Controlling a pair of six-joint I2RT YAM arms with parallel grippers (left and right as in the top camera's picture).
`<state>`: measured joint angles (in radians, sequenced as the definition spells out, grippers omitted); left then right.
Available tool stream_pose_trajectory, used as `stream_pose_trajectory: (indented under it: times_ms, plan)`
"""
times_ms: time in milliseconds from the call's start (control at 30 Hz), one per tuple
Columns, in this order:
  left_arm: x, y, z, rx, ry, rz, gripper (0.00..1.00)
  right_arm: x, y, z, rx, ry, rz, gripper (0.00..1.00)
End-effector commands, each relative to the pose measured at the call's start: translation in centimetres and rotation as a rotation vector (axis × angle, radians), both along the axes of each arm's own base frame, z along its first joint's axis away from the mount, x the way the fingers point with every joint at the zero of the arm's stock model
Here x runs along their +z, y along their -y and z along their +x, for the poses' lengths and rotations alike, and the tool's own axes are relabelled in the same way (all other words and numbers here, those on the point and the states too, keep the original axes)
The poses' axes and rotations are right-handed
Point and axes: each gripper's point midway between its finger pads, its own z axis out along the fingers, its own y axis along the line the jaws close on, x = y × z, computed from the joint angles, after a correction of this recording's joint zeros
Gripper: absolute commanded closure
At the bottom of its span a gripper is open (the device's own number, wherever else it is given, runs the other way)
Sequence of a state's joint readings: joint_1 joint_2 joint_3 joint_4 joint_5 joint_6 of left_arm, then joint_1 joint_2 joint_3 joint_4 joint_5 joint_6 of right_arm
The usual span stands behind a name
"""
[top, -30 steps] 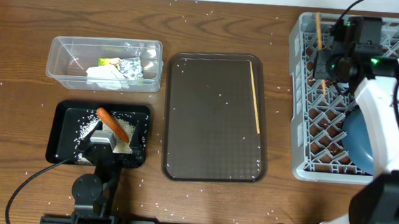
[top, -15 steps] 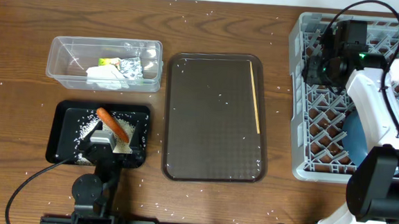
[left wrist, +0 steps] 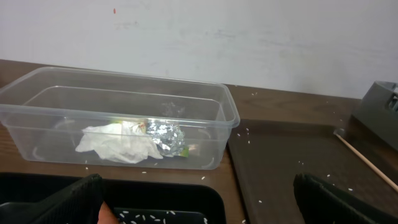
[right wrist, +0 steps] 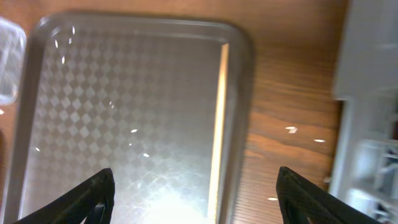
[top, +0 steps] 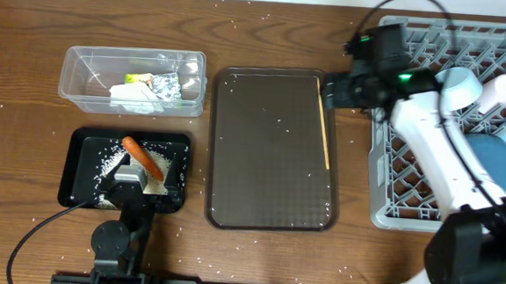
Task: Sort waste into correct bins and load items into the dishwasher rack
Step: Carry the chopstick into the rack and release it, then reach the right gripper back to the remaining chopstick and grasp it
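Off-task items on my feed
I see a large brown serving tray (top: 261,160) lying flat on the wood-grain desk (top: 24,146), its diamond-patterned surface glossy; a white wall (left wrist: 249,37) rises behind.

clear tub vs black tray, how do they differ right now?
The clear tub is see-through and deep; the black tray is opaque and shallow. The tub holds tissue, foil and a wrapper; the tray holds a carrot and rice. Both are rectangular.
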<state>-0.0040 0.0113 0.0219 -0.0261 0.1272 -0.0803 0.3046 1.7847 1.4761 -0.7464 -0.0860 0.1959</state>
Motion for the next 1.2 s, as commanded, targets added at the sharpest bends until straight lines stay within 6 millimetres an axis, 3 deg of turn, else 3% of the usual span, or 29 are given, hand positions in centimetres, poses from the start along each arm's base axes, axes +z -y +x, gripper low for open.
stream_pose_trajectory:
  times_ms: [0,233,400,533,833,1167]
  plan:
    - [-1.5,0.3,-0.1,-0.015,-0.043,0.004,0.02,-3.2,-0.3,0.3,-0.052,-0.021,-0.131,0.23]
    - [-1.5,0.3,-0.1,-0.015,-0.043,0.004,0.02,-9.1,-1.2,0.9,-0.038,-0.096,-0.179,0.20]
    - [-1.5,0.3,-0.1,-0.015,-0.043,0.004,0.02,-11.8,-1.7,0.8,-0.017,-0.144,-0.167,0.21]
    - [-1.5,0.3,-0.1,-0.015,-0.043,0.004,0.02,-12.4,-3.0,0.8,0.045,-0.149,-0.124,0.22]
    - [-1.5,0.3,-0.1,-0.015,-0.043,0.004,0.02,-12.7,-3.2,0.7,0.045,-0.155,-0.122,0.23]
    - [-1.5,0.3,-0.1,-0.015,-0.043,0.004,0.02,-16.0,-3.3,-0.6,0.028,-0.252,-0.118,0.30]
